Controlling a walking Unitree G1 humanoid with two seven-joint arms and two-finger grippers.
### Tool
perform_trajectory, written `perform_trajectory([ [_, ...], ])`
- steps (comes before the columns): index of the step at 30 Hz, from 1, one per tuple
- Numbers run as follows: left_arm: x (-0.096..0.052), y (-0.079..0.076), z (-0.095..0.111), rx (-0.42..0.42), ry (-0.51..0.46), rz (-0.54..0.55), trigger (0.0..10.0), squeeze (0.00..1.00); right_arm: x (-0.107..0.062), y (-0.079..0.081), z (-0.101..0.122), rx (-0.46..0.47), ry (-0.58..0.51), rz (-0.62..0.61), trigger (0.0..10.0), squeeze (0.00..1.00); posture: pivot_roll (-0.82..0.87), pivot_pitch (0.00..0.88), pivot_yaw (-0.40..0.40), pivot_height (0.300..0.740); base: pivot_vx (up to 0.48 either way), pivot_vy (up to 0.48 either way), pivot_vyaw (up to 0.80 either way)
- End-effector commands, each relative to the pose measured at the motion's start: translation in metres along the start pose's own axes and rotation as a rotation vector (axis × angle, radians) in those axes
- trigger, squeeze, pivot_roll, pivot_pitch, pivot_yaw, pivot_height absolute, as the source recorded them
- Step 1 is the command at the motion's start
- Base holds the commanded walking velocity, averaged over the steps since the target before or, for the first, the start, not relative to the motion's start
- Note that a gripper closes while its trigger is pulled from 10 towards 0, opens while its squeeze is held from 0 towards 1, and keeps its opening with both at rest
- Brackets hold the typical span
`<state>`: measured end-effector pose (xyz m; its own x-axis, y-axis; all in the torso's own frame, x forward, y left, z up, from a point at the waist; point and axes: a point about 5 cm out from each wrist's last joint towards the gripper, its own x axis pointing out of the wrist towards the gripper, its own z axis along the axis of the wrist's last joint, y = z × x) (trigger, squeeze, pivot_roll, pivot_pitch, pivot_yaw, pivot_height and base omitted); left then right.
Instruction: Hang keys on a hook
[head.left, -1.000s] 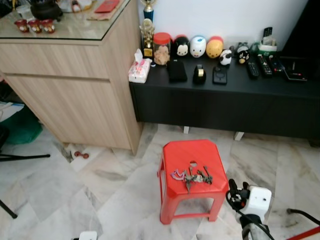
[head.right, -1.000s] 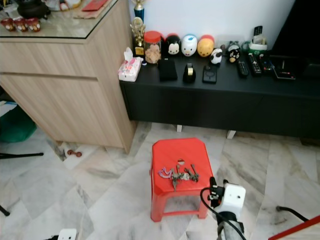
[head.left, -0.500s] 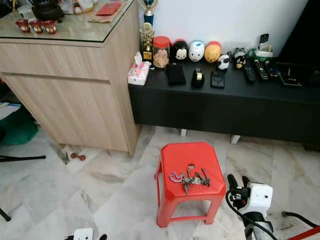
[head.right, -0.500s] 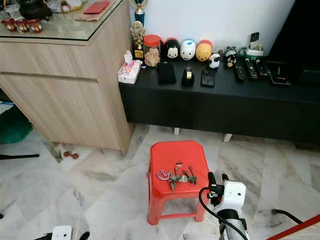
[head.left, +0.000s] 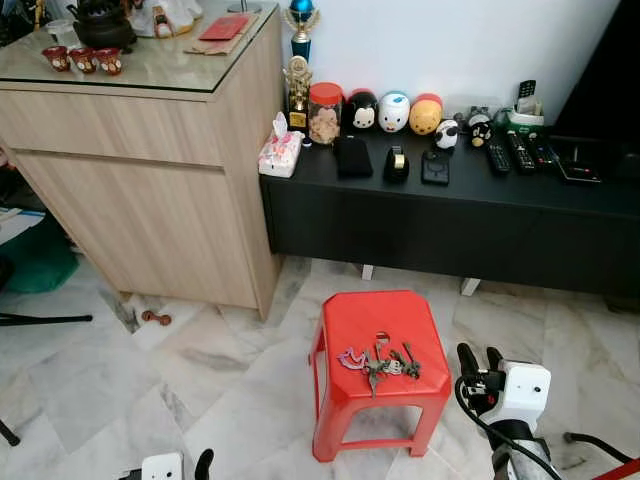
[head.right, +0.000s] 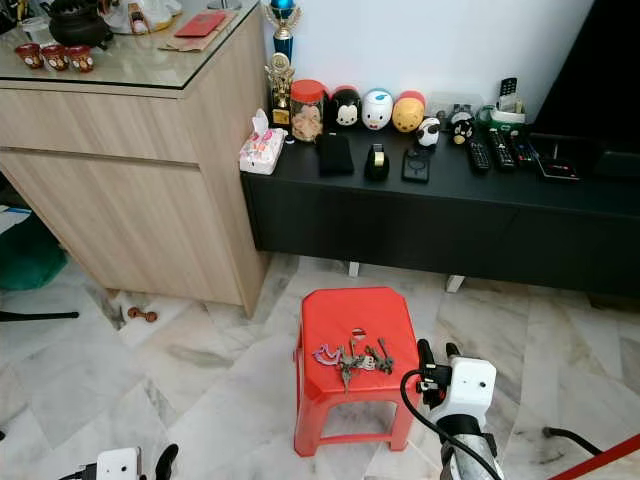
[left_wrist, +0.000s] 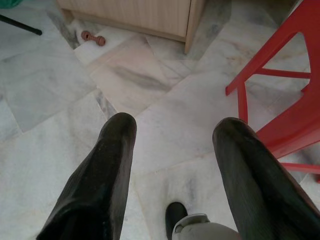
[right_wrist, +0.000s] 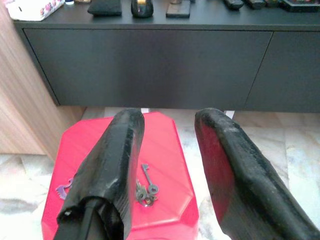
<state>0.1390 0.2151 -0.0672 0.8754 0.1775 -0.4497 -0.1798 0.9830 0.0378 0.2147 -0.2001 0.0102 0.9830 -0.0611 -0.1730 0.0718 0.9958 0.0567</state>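
A bunch of keys (head.left: 381, 362) with a purple tag lies on top of a red plastic stool (head.left: 345, 395) on the marble floor. My right gripper (head.left: 479, 361) hangs open just right of the stool, at about seat height, with nothing between its fingers. In the right wrist view the keys (right_wrist: 145, 189) show between the two black fingers (right_wrist: 112, 170) on the stool (right_wrist: 167, 150). My left gripper (left_wrist: 175, 132) is open and low over the floor, left of the stool's legs (left_wrist: 280, 100).
A long black TV cabinet (head.left: 450, 215) stands behind the stool, carrying figurines, remotes and a tissue pack (head.left: 279, 150). A tall wooden cabinet (head.left: 150, 190) with a glass top is at the left. A small dumbbell (head.left: 154, 318) lies on the floor by it.
The camera has tilted up and the scene has slid slightly down in the picture. The keys and stool stay put; my right gripper stays beside the stool.
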Motion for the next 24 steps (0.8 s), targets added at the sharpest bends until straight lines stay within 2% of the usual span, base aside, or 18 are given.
perform_trajectory([
  [1,-0.003,0.002,-0.004,0.016,0.010,0.013,10.0,0.00,-0.001,0.001,0.000,0.005,0.005,-0.002,10.0,0.00,-0.20,0.039,-0.035,0.740,0.000,0.000,0.00],
  [10,-0.002,0.003,0.000,0.052,-0.012,0.021,10.0,0.00,0.002,-0.002,0.000,0.004,0.018,-0.012,10.0,0.00,-0.19,0.064,-0.037,0.740,0.000,0.000,0.00],
  [11,0.017,0.014,0.040,0.065,-0.191,0.026,10.0,0.00,0.002,-0.002,0.000,0.005,0.019,-0.012,10.0,0.00,-0.18,0.070,-0.039,0.740,0.000,0.000,0.00],
  [12,0.032,0.025,0.101,0.089,-0.432,0.014,10.0,0.00,0.003,-0.002,0.000,0.007,0.023,-0.012,10.0,0.00,-0.17,0.074,-0.040,0.740,0.000,0.000,0.00],
  [13,0.032,0.025,0.101,0.089,-0.432,0.014,10.0,0.00,0.003,-0.002,0.000,0.007,0.023,-0.012,10.0,0.00,-0.17,0.074,-0.040,0.740,0.000,0.000,0.00],
  [14,0.034,0.026,0.117,0.097,-0.489,0.006,10.0,0.00,0.003,-0.003,0.000,0.008,0.025,-0.013,10.0,0.00,-0.17,0.074,-0.040,0.740,0.000,0.000,0.00],
  [17,0.038,0.024,0.137,0.136,-0.544,0.000,10.0,0.00,0.005,-0.001,-0.001,0.012,0.031,-0.012,10.0,0.00,-0.17,0.084,-0.042,0.740,0.000,0.000,0.00],
  [21,0.044,0.024,0.152,0.147,-0.571,0.003,10.0,0.00,0.008,0.001,0.000,0.017,0.027,-0.012,10.0,0.00,-0.17,0.085,-0.037,0.740,0.000,0.000,0.00],
  [24,0.041,0.024,0.162,0.153,-0.591,0.001,10.0,0.00,0.009,0.001,0.002,0.021,0.018,-0.016,10.0,0.00,-0.17,0.087,-0.034,0.740,0.000,0.000,0.00],
])
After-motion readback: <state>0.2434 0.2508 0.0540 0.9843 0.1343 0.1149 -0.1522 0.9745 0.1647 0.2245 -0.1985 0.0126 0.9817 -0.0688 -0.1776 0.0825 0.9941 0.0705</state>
